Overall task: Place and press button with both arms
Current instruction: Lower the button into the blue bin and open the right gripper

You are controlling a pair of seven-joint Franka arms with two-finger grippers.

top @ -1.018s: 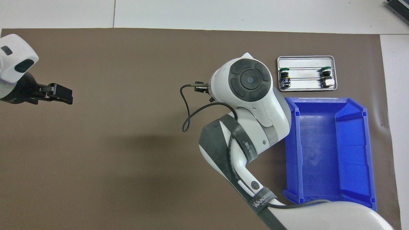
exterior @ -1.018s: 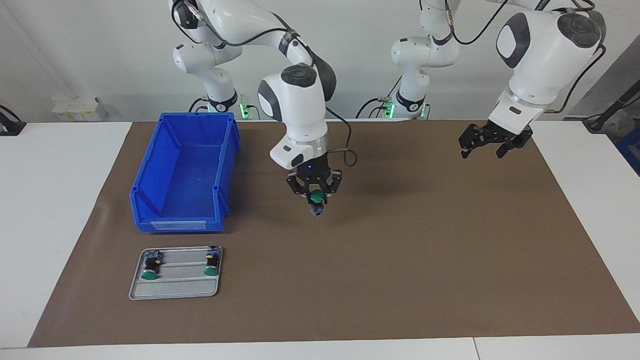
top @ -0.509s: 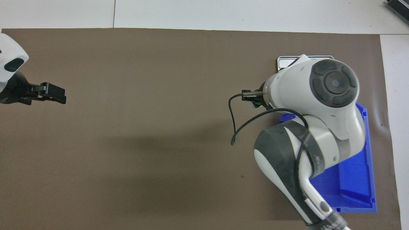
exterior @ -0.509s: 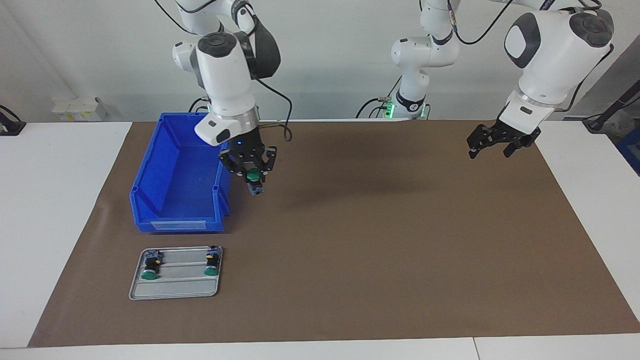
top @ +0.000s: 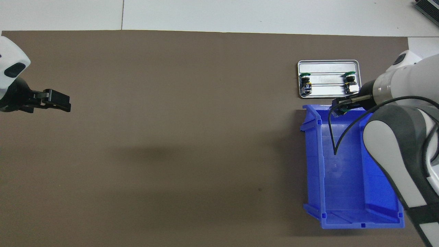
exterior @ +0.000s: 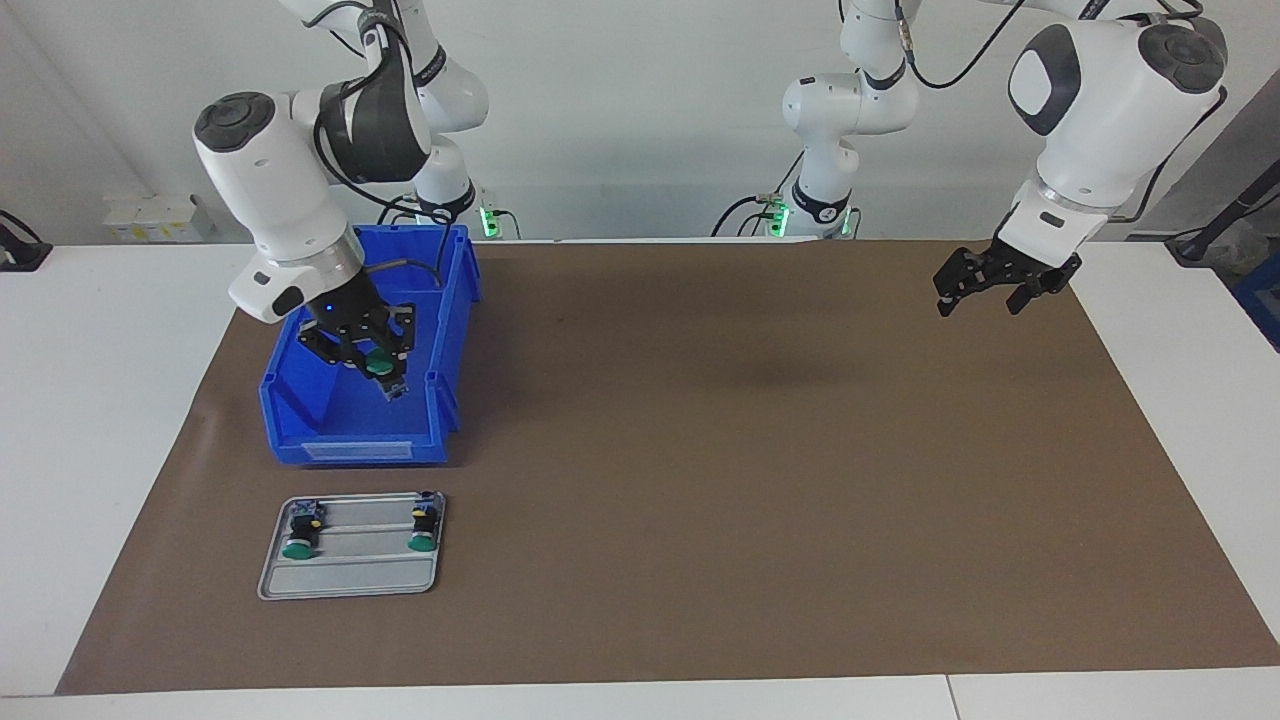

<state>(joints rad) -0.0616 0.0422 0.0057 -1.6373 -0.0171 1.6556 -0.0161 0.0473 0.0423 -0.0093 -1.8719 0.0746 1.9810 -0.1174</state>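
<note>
One button (exterior: 380, 367), green cap showing and its bluish end pointing down, is pinched in the jaws of the right gripper (exterior: 385, 378), which hangs over the inside of the blue bin (exterior: 355, 455) at the part of it farther from the robots, toward the right arm's end of the counter (exterior: 100, 400). Its arm bends out over the bin's rim with the wrist tilted down and inward. Well apart, the left gripper (exterior: 982, 301) hangs with its jaws spread and nothing in them over the brown mat (exterior: 760, 500) near the counter's corner at the left arm's end, the forearm sloping down from a raised elbow.
</note>
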